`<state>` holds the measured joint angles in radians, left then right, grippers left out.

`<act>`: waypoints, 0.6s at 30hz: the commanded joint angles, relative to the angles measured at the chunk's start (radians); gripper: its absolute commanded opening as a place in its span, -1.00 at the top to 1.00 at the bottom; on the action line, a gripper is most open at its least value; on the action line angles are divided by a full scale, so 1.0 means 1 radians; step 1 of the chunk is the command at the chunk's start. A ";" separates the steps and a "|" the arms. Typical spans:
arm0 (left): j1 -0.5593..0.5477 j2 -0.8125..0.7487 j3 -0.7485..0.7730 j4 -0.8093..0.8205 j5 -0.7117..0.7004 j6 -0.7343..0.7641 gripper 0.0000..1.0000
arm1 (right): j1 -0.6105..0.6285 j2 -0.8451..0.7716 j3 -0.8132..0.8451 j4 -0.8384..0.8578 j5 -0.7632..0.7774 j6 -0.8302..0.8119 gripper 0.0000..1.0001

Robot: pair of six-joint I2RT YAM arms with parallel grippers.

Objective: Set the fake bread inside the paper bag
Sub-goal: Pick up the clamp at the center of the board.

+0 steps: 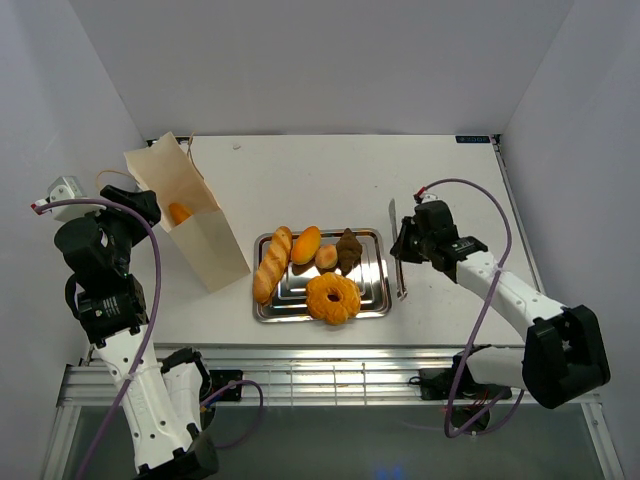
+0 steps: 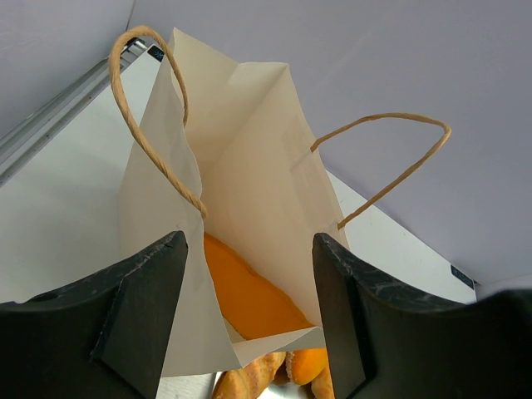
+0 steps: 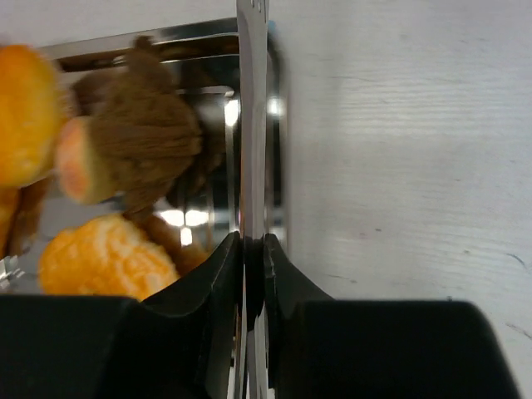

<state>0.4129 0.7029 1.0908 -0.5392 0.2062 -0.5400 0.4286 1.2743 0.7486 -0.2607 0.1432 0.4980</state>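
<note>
The paper bag [image 1: 205,235] stands open at the table's left with one orange loaf [image 1: 180,212] inside. In the left wrist view the bag [image 2: 249,166] and that loaf [image 2: 249,299] show between my fingers. My left gripper [image 1: 140,207] is open and empty, just left of the bag's mouth [image 2: 249,241]. On the steel tray [image 1: 375,300] lie a baguette [image 1: 272,264], an oval roll [image 1: 306,244], a small roll [image 1: 326,257], a dark-brown pastry [image 1: 348,250] and a ring doughnut [image 1: 333,297]. My right gripper [image 1: 405,245] [image 3: 253,245] is shut on the metal tongs [image 3: 252,125] beside the tray's right rim.
The tongs [image 1: 397,262] run along the tray's right side. The bag's cord handles [image 2: 391,166] stick up by the left gripper. White walls close in the table at the left, back and right. The right wrist view shows the pastry [image 3: 145,137] and doughnut [image 3: 104,253].
</note>
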 commanded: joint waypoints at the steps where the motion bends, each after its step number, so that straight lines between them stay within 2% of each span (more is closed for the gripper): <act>1: 0.000 -0.011 0.023 -0.001 0.007 0.000 -0.44 | -0.002 -0.058 0.098 0.000 -0.415 -0.105 0.85; 4: -0.002 -0.011 0.023 0.002 0.013 -0.006 -0.44 | -0.001 -0.069 0.117 0.004 -0.617 -0.067 0.85; 5: -0.002 -0.013 0.021 0.001 0.015 -0.006 -0.44 | -0.001 -0.073 0.113 0.020 -0.748 -0.046 0.84; 8: 0.000 -0.013 0.021 0.001 0.015 -0.006 -0.44 | 0.010 -0.084 0.074 0.127 -0.960 0.091 0.78; 13: -0.002 -0.011 0.021 0.002 0.016 -0.012 -0.44 | 0.042 -0.115 -0.008 0.285 -1.039 0.314 0.52; 18: -0.002 -0.014 0.017 0.008 0.028 -0.025 -0.44 | 0.044 -0.124 -0.032 0.298 -1.059 0.408 0.37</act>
<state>0.4129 0.7029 1.0908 -0.5392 0.2169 -0.5518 0.4717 1.1732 0.7200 -0.0475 -0.8307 0.7967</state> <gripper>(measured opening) 0.722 0.306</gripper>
